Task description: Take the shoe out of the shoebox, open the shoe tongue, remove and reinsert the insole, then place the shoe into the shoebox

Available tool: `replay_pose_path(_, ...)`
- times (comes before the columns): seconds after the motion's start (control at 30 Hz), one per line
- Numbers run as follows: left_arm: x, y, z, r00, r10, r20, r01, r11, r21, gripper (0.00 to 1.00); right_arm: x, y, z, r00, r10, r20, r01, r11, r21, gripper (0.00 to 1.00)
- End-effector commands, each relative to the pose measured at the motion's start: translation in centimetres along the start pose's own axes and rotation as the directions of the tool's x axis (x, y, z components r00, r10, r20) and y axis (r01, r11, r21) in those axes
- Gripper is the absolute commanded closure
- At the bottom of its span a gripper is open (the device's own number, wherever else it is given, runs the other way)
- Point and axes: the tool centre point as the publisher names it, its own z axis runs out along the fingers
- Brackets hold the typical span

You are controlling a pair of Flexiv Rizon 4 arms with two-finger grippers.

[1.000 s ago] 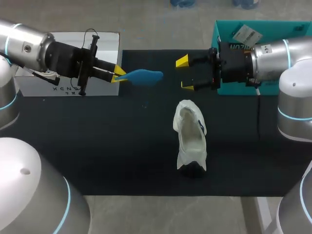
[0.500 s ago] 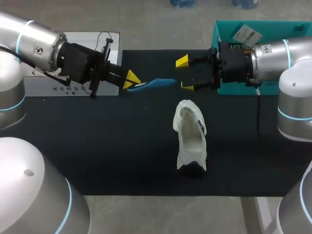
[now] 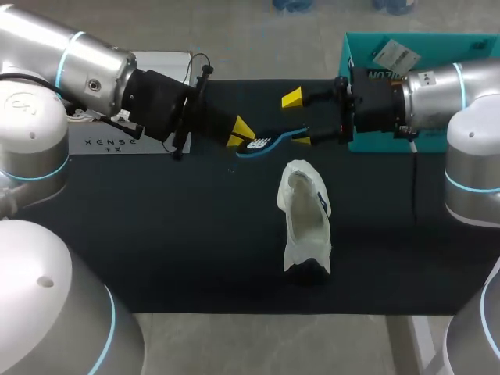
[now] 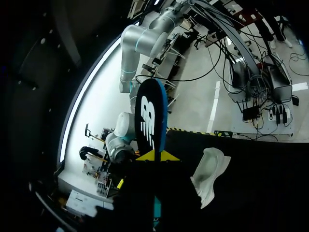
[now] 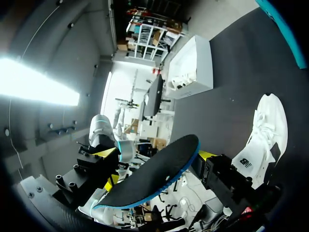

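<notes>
- Gripping the insole (image 3: 269, 141) by one end, the left jaws are closed on it — the other end reaches between the right jaws.
- The right jaws stand open.
- The white shoe (image 3: 306, 226) lies on the desk (image 3: 156, 234), apart from both jaws.

Blue-edged insole (image 4: 150, 121) in left claw (image 4: 157, 155)

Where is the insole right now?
In the head view, the left tool holds the insole mid-table, just beyond the shoe, its tip near the right tool.
</notes>
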Motion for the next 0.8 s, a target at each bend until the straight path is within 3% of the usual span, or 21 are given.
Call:
replay_pose_path(0.03,-0.41,0.28,0.74,1.000,-0.002,-0.022,0.002,1.000,-0.017,1.00,-0.02,0.02,0.20,1.000,0.001,0.001,-0.001,1.000,-0.001,0.61)
replay_pose_path(0.07,-0.36,0.37,0.81,1.000,-0.007,-0.024,0.007,1.000,-0.019,1.00,-0.02,0.02,0.20,1.000,0.001,0.001,-0.001,1.000,-0.001,0.61)
replay_pose_path(0.1,-0.26,0.50,0.81,1.000,-0.009,-0.025,0.009,1.000,-0.028,1.00,-0.02,0.02,0.20,1.000,0.001,0.001,-0.001,1.000,-0.001,1.00)
replay_pose_path(0.67,0.13,1.17,0.80,1.000,-0.002,-0.008,0.002,0.997,-0.074,1.00,-0.02,0.02,0.20,1.000,0.001,0.001,-0.001,1.000,-0.001,1.00)
replay_pose_path(0.7,0.16,1.19,0.82,1.000,-0.003,-0.008,0.002,0.997,-0.076,0.84,-0.02,0.02,0.20,1.000,0.001,0.001,-0.001,1.000,-0.001,1.00)
replay_pose_path(0.73,0.20,1.20,0.84,1.000,-0.006,-0.005,0.006,0.997,-0.082,0.55,-0.02,0.02,0.20,1.000,0.001,0.001,-0.001,1.000,-0.001,1.00)
replay_pose_path(0.77,0.22,1.25,0.86,1.000,-0.010,-0.007,0.010,0.997,-0.082,0.00,-0.02,0.02,0.20,1.000,0.001,0.001,-0.001,1.000,-0.001,1.00)
replay_pose_path(0.8,0.24,1.27,0.86,1.000,-0.012,-0.008,0.011,0.997,-0.079,0.00,-0.02,0.02,0.20,1.000,0.001,0.001,-0.001,1.000,-0.001,1.00)
